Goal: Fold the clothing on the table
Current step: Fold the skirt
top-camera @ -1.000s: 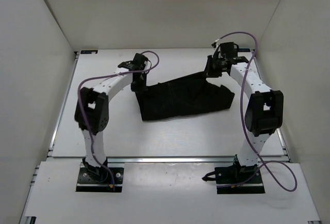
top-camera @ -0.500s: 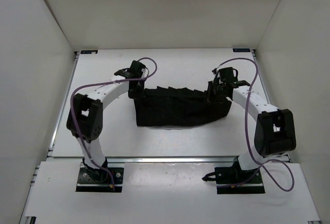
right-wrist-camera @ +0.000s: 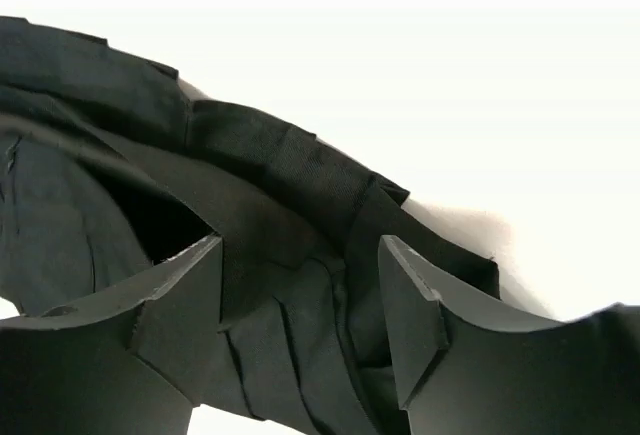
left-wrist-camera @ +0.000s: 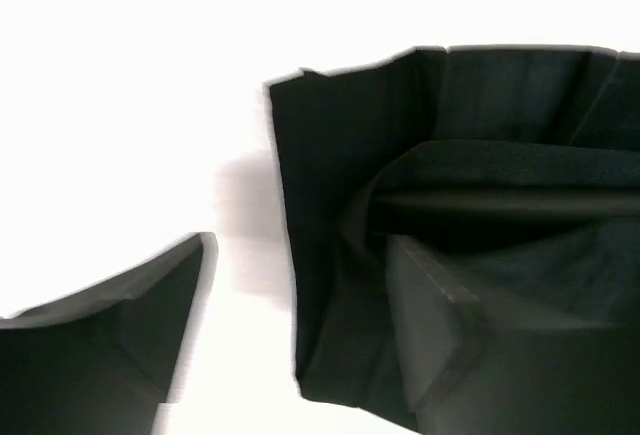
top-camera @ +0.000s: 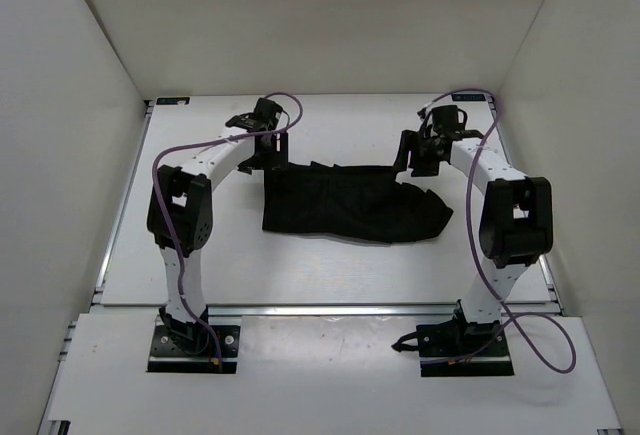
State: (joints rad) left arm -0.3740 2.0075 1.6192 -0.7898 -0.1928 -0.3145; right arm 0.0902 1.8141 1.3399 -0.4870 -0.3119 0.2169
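White table (top-camera: 200, 255) carrying black clothing (top-camera: 350, 210) mid-surface, seemingly doubled over. Spread wide at its far corners (gripping nothing): left fingers (left-wrist-camera: 120, 325) and right fingers (right-wrist-camera: 150, 305), likely to let the fold settle.

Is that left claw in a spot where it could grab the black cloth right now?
Probably yes. The left claw stands open over the clothing, whose side edge lies between its fingers. Nothing else on the table blocks it, so it likely only needs to drop a little and close.
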